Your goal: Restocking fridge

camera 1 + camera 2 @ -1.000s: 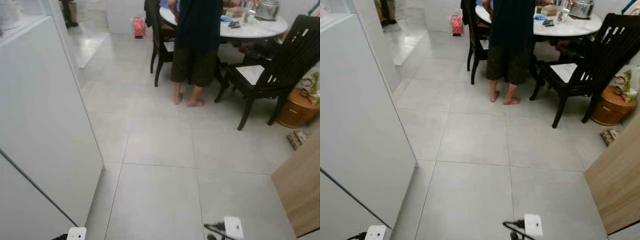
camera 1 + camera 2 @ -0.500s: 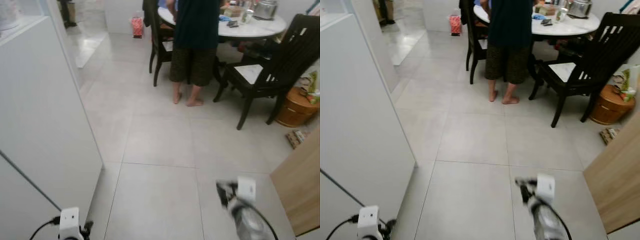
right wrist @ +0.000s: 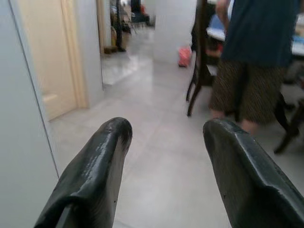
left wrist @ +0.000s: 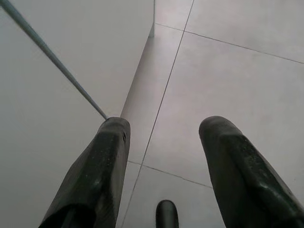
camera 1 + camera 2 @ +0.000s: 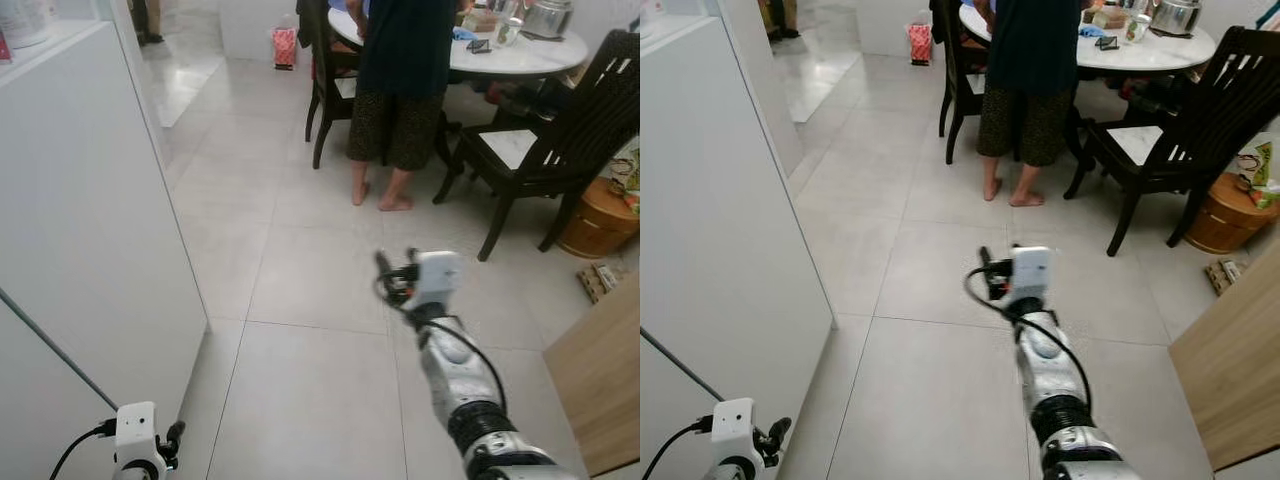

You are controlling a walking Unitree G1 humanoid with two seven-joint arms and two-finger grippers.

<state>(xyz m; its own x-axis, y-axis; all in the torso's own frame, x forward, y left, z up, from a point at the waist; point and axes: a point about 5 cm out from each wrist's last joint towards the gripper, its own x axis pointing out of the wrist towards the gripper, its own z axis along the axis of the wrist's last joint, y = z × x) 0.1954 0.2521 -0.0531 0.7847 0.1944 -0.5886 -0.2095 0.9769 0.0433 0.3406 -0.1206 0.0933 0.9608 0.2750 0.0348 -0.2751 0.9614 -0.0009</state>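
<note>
A tall white appliance panel (image 5: 90, 230), apparently the fridge's side or door, stands at my left. A dark seam (image 4: 57, 61) runs across it in the left wrist view. My right arm reaches forward over the tiled floor. Its gripper (image 5: 386, 272) is open and holds nothing, the fingers (image 3: 102, 156) wide apart and aimed toward the dining area. My left gripper (image 5: 172, 440) hangs low beside the white panel's bottom corner. It is open too, its fingers (image 4: 102, 161) pointing down at the floor tiles. No item to stock can be seen.
A person (image 5: 400, 90) stands barefoot at a round white table (image 5: 520, 55) with black chairs (image 5: 545, 140) ahead. A wooden tub (image 5: 600, 215) and a wooden panel (image 5: 600, 380) sit at the right. A hallway (image 3: 118, 52) opens at the far left.
My right arm has risen from the bottom edge and stretched forward to mid-floor. The left wrist came up slightly into view. The camera shifted a little.
</note>
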